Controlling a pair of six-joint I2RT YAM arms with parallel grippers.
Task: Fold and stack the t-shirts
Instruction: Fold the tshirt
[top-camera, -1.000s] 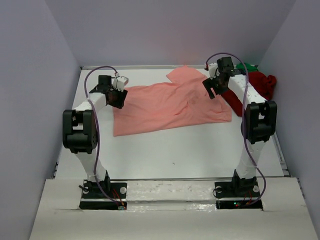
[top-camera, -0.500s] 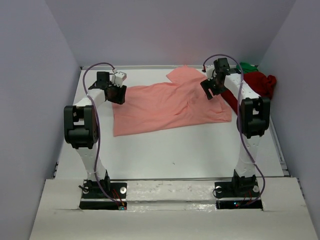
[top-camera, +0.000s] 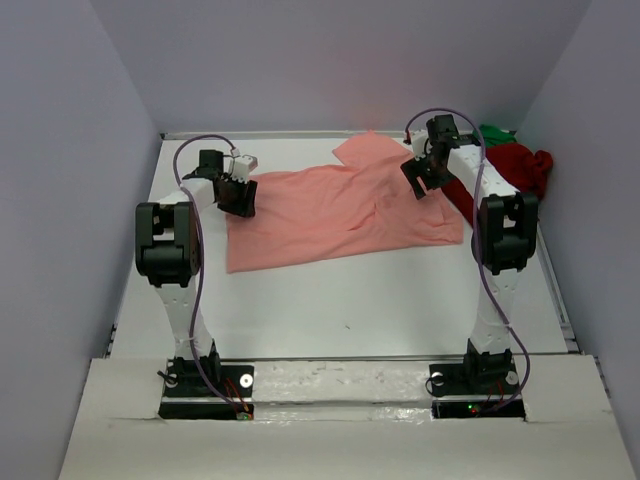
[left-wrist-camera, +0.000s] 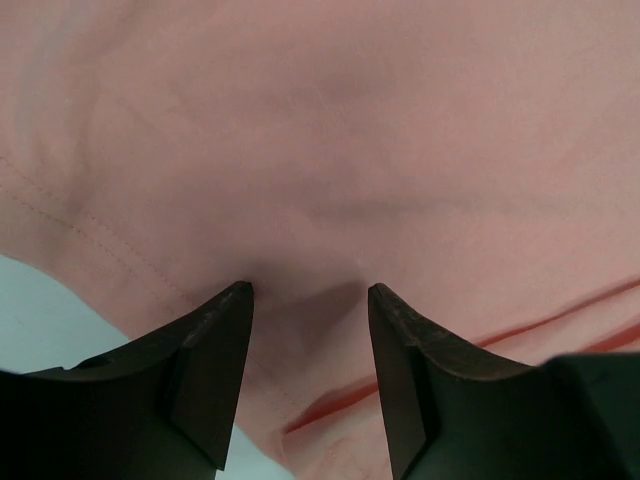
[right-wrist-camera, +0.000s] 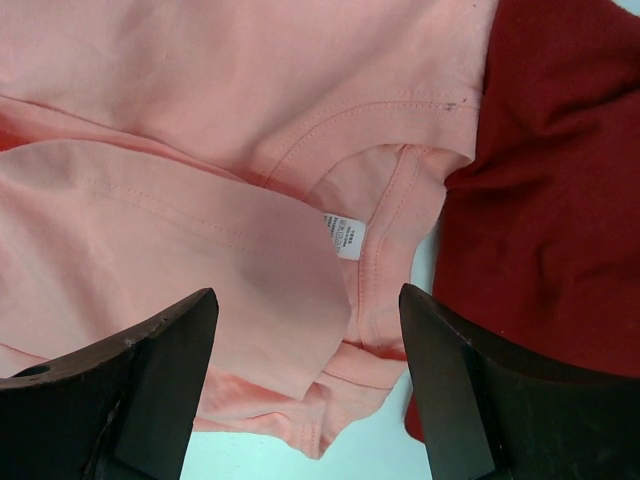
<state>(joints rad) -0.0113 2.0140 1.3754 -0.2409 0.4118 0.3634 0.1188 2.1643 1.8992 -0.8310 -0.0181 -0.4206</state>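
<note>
Salmon-pink cloth t-shirt lies spread flat mid-frame; crumpled dark red t-shirt and bright green t-shirt sit upper right. Above the pink one, left gripper and right gripper hover with jaws apart, empty. Nothing folded or stacked yet, by my read.

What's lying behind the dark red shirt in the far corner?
A small crumple of bright green cloth shows beyond the dark red shirt. The rest is covered by that shirt and the right arm.

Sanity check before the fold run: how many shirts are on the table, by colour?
Salmon-pink shirt: 1
Dark red shirt: 1
Green shirt, only a small crumple showing: 1
Total: 3
</note>
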